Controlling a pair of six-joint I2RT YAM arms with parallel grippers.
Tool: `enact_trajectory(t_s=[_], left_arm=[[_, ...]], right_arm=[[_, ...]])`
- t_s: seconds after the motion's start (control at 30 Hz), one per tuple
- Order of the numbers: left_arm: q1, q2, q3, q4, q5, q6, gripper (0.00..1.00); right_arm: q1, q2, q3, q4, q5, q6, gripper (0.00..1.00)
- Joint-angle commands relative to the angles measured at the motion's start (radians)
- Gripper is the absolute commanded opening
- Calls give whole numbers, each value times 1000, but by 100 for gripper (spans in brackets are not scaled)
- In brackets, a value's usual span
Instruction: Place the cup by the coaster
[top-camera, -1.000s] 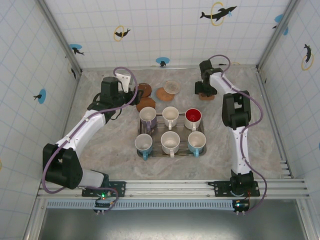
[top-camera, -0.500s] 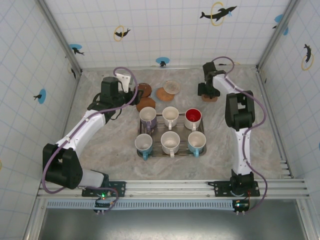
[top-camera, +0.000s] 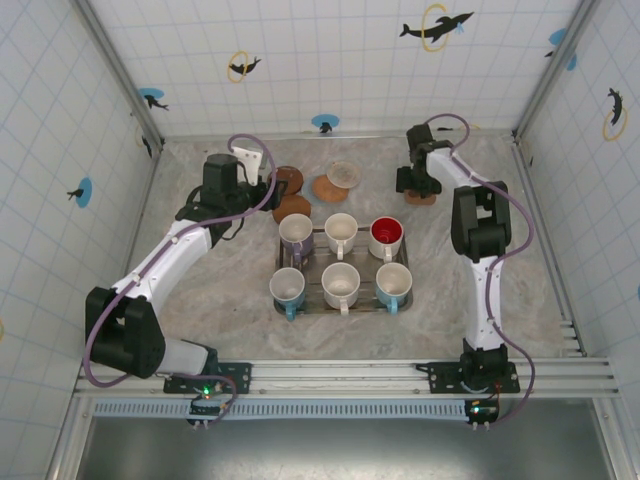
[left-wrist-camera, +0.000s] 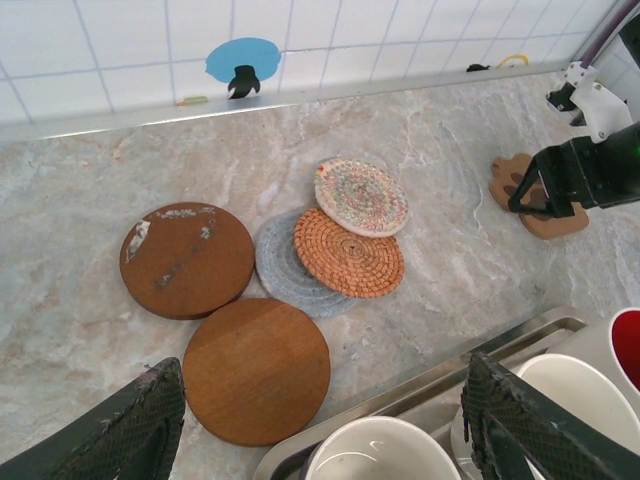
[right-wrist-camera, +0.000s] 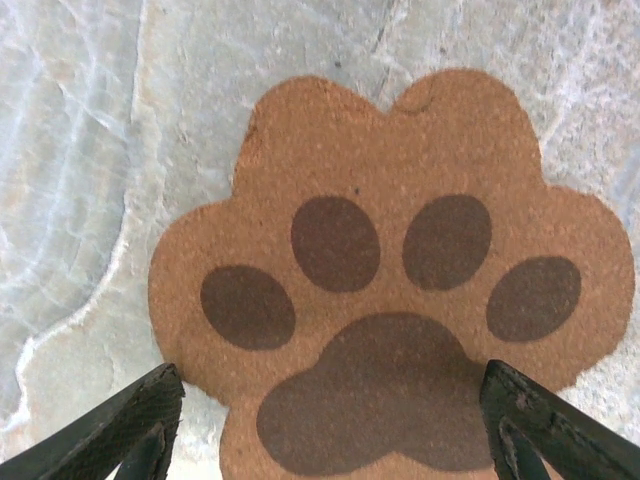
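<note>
Cork paw coaster (right-wrist-camera: 390, 300) upper right of overhead frame | right gripper (right-wrist-camera: 328, 372) spread astride it, empty; left gripper (left-wrist-camera: 322, 368) released too, left of centre | cups (top-camera: 341, 280) in tray (top-camera: 345, 311), centre | grip one rim squarely; lift clear of neighbours; set upright just beside paw

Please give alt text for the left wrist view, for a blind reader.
Five round coasters lie on a marble table: two wooden, one grey, two woven. At right, the right gripper hangs over a paw-shaped coaster; mugs in a metal tray show along the bottom.
</note>
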Motion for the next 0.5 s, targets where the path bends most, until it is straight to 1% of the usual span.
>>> enact_trajectory(t_s=[0.0, 0.1, 0.23, 0.33, 0.47], left_arm=[[-6, 8, 33, -28, -24, 1, 73], [-6, 41, 72, -57, -49, -1, 74], [-6, 118, 168, -133, -95, 10, 74], [-7, 197, 271, -174, -118, 23, 74], [-6, 353, 463, -302, -182, 40, 74]], right_arm=[[0, -4, 92, -75, -8, -13, 81], [10, 1, 150, -100, -10, -22, 81], [22, -2, 215, -127, -11, -31, 82], [33, -21, 229, -136, -21, -35, 82], [58, -73, 202, -134, -35, -44, 82]])
